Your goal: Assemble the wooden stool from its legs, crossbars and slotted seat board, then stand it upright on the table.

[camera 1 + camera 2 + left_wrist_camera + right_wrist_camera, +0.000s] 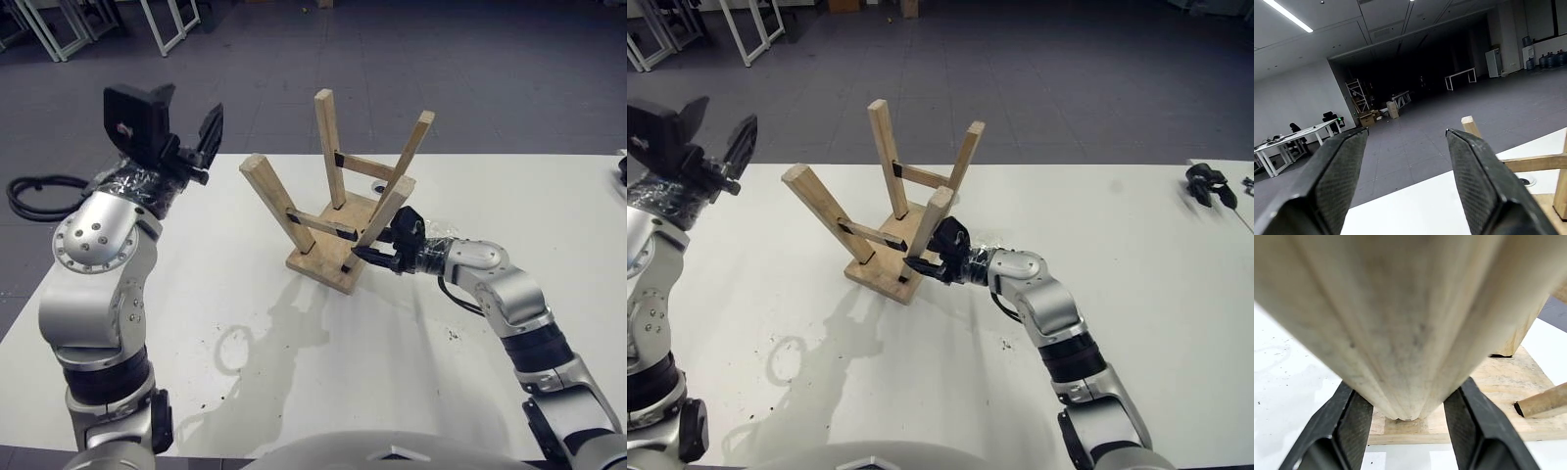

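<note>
White surface point(294, 392) spans the lower two thirds of the head views, with dark floor beyond. Wooden stool point(338, 230) sits centre frame, upside down: slotted seat board point(323, 264) down on the surface, four legs point(330, 147) pointing up and splayed outward. Cannot tell whether the board lies fully flat. Two crossbars point(321, 223) visible, one low, running from the left leg toward the middle, and one higher between the two rear legs, both dark at the joints. Right arm stretches in from the lower right, low over the surface. Right hand point(364, 257) is clamped on the near right leg point(384, 220) just above where it meets the board, one finger point(1352, 426) on each side, pads against the wood. Left arm is raised at upper left of frame, well apart from the stool. Left hand point(204, 142) is open, fingers spread wide, aimed past the leg tops toward the room behind. Black cable point(39, 196) hangs in a loop from the left arm at the left edge. Small black object point(1207, 186) rests on the surface at the far right edge, well apart from the stool.
</note>
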